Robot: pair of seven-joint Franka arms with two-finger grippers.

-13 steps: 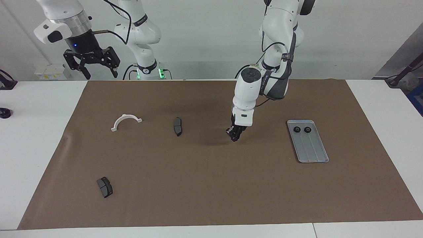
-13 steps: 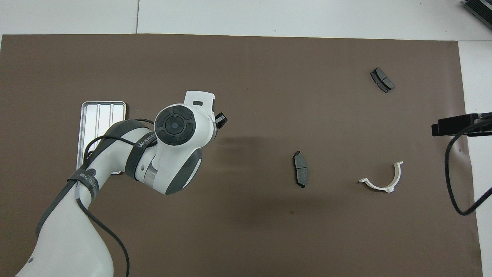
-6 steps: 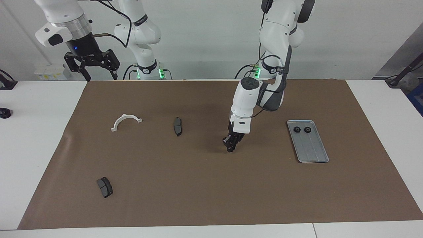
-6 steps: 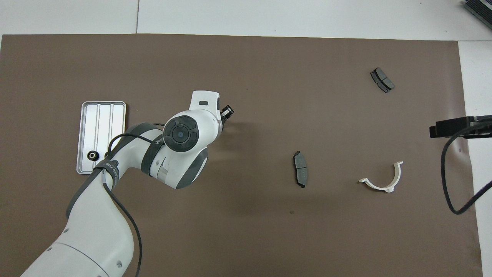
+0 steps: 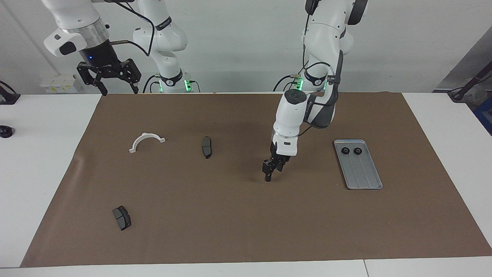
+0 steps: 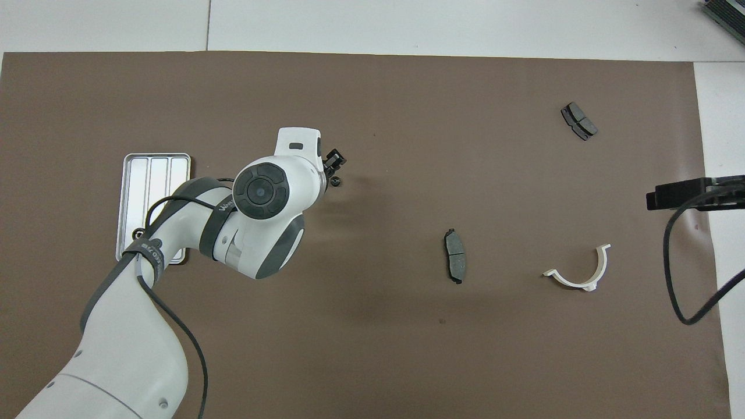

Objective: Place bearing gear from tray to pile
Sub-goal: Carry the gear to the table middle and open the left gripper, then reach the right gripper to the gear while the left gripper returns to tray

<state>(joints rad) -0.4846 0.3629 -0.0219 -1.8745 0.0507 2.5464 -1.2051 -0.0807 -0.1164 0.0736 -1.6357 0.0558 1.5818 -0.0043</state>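
The grey ridged tray (image 5: 363, 177) lies on the brown mat toward the left arm's end; it also shows in the overhead view (image 6: 152, 174). Two small black bearing gears (image 5: 345, 151) (image 5: 358, 151) sit at the tray's end nearer the robots. My left gripper (image 5: 269, 173) is low over the mat's middle, beside the tray. A small black gear (image 6: 336, 182) shows on the mat right at its tip; it is not held. No other rings lie there. My right gripper (image 5: 119, 90) waits open and empty, raised at its own end.
A white half-ring (image 5: 146, 140) and a dark brake pad (image 5: 206, 147) lie toward the right arm's end. A second brake pad (image 5: 122, 217) lies farther from the robots. The left arm covers part of the tray in the overhead view.
My left gripper has stayed low over the mat beside the tray. A small black gear now shows apart at its tip in the overhead view. The right gripper barely shifted.
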